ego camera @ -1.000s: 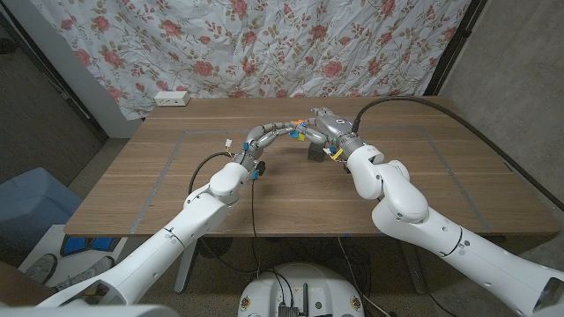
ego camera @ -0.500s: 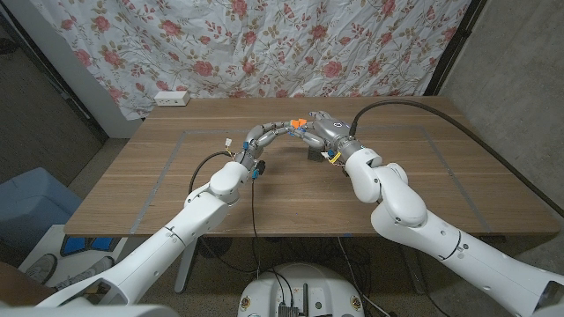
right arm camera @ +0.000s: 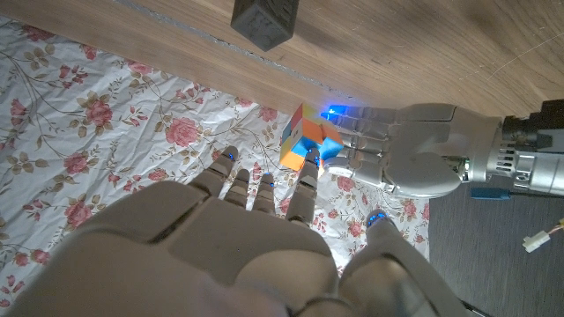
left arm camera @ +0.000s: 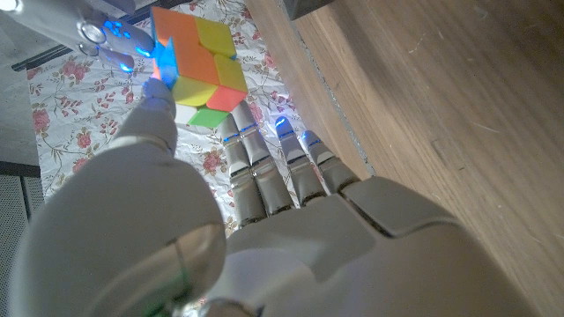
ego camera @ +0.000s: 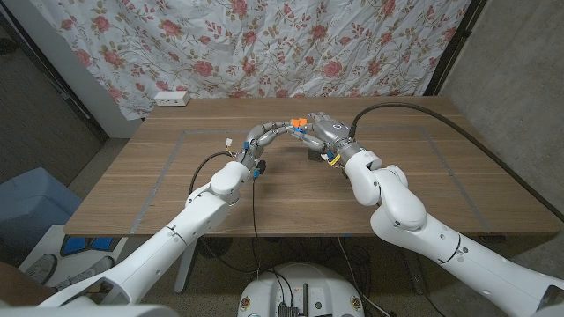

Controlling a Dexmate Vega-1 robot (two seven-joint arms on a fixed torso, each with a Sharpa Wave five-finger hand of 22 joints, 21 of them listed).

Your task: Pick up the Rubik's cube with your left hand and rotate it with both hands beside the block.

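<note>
The left robot hand (ego camera: 275, 130) grips the Rubik's cube (right arm camera: 306, 145) in its fingertips, lifted above the table (ego camera: 159, 189) and just beside the dark block (right arm camera: 264, 19). The right robot hand (ego camera: 324, 129) touches the cube's opposite side (grip unclear). The cube is probably light, rigid and slick-faced; grip opposing flat faces.

Bare surface (ego camera: 176, 185) lies open to left, right and near side; the dark block (ego camera: 315, 156) stands just under the right hand (ego camera: 324, 130), both hands meeting mid-far; floral curtain (ego camera: 264, 44) closes the far edge.
</note>
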